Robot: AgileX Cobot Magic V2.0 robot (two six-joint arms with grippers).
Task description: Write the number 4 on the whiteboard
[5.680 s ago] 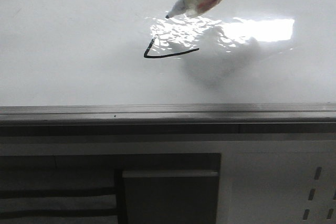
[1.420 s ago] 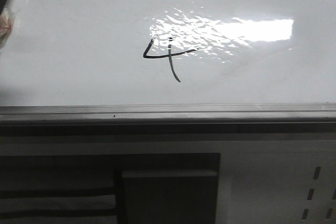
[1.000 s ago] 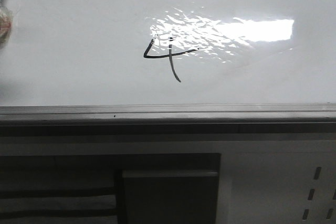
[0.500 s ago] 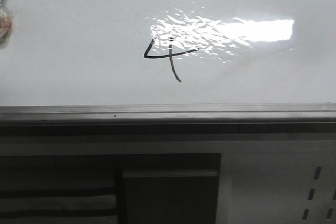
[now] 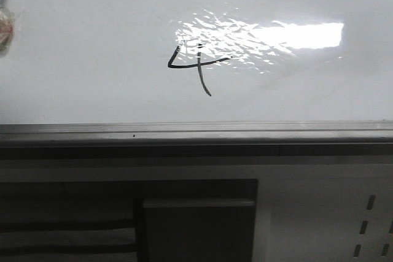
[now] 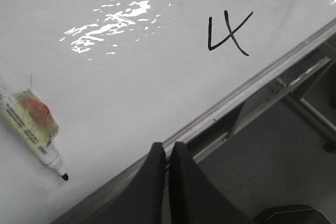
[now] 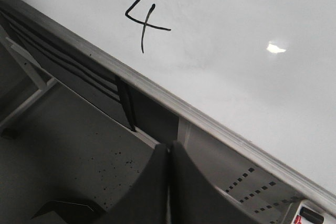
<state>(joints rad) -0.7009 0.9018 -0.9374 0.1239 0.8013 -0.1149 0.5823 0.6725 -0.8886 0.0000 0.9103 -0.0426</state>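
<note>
Black marker strokes form the number 4 [image 5: 195, 64] on the whiteboard [image 5: 92, 59], and that digit is the only writing we can read anywhere. It is open-topped with a slanted tail, and its upper part touches the edge of the bright wrinkled glare [image 5: 258, 35]. Taking the 4 as landmark: the grey frame edge [image 5: 196, 130] runs just below it in the front view, and the cabinet [image 5: 196, 219] with dark panels sits below that edge.

A marker [image 6: 31, 129] lies flat on the board, well apart from the 4, toward the board's left side; in the front view only a sliver of it shows at the picture's left border [image 5: 5, 16]. Its white barrel has a printed label, too small for us to read, and a clear wrap with something red inside. The black tip is uncapped.

Left gripper [image 6: 168, 153]: fingers pressed together, holding nothing, over the frame edge, away from the 4. Right gripper [image 7: 169, 153]: fingers likewise together and empty, also off the board past the frame edge.
</note>
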